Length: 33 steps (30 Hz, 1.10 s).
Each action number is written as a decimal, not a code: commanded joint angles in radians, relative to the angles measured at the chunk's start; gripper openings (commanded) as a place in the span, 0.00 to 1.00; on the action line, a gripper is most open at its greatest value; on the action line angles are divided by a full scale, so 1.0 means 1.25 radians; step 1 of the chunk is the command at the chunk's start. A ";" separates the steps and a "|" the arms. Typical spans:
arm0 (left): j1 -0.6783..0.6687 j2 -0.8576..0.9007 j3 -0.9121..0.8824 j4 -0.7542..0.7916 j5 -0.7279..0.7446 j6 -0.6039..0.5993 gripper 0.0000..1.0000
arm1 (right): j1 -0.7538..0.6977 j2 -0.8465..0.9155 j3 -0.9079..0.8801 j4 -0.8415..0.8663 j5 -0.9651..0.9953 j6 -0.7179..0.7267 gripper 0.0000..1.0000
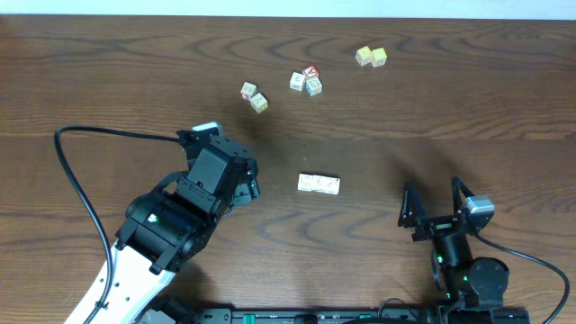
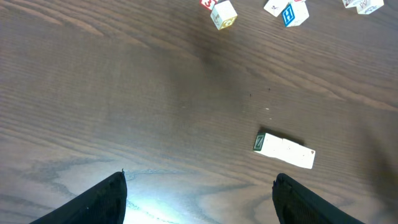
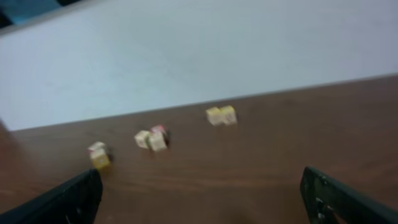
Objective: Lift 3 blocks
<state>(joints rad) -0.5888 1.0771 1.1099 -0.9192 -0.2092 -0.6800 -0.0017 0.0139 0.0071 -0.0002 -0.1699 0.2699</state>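
Three cream-white blocks point(image 1: 319, 184) lie side by side in a short row on the dark wooden table. In the left wrist view the same row of blocks point(image 2: 285, 150) lies ahead and to the right. My left gripper point(image 1: 255, 180) is a short way to their left, open, with only bare table between its jaws point(image 2: 200, 182). My right gripper point(image 1: 432, 186) stands open near the front right, away from the row. In the right wrist view its gripper point(image 3: 200, 177) holds nothing, and the row is out of sight.
Two yellow-green cubes point(image 1: 371, 57) sit at the back right. A cluster with red and blue faces point(image 1: 306, 81) and a pair of cubes point(image 1: 254, 96) lie behind the row. A black cable point(image 1: 76, 184) loops at the left.
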 commanded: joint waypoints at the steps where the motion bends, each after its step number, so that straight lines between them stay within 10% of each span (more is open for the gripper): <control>1: 0.004 0.000 0.012 -0.003 -0.010 0.004 0.76 | -0.009 -0.007 -0.002 -0.042 0.074 0.005 0.99; 33: 0.004 0.000 0.012 -0.003 -0.010 0.004 0.76 | -0.009 -0.007 -0.001 -0.057 0.085 -0.055 0.99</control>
<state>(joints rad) -0.5888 1.0771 1.1099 -0.9192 -0.2092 -0.6800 -0.0025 0.0120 0.0071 -0.0658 -0.0769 0.2173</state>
